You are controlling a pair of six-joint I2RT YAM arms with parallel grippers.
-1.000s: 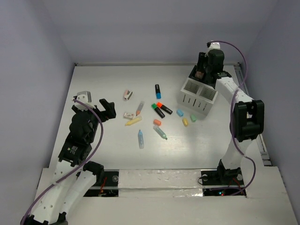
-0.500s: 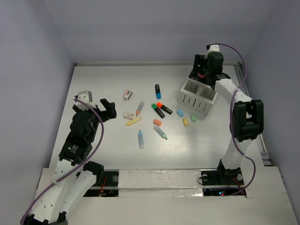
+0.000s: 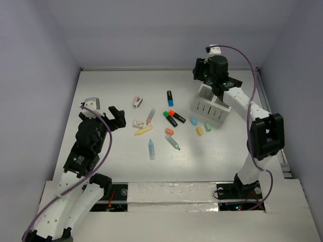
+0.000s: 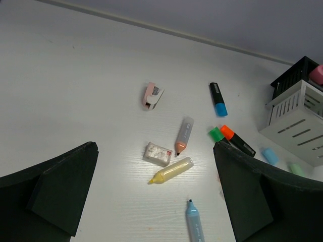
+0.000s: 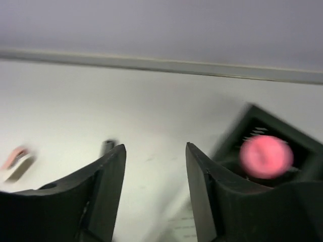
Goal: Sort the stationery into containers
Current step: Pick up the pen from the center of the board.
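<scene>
Top external view is showing pretty much all the stationery lying loose around the middle of the white table, well apart from the arm bases. The white slatted box is sitting toward the far right. The black box is sitting joined to its far side, and a pink-capped bottle is poking up out of the black one. The right gripper is hovering by the far left corner of the boxes with its jaws spread and nothing between them. Its wrist picture is coming out blurry, but the pink cap is showing just right of the right finger. The left gripper is hanging over the left side of the table, spread wide and carrying nothing. A small pink and white piece is lying on its own, and a small white piece is sitting just beside a yellow pen and a grey pen with an orange tip. A blue pen is lying nearer the bases. A blue-capped highlighter is lying farther back, while the green-capped highlighter and orange-capped highlighter are lying side by side. An orange chunk is sitting by a pale teal pen. A blue chunk, yellow chunk and green chunk are lying just in front of the white box.
</scene>
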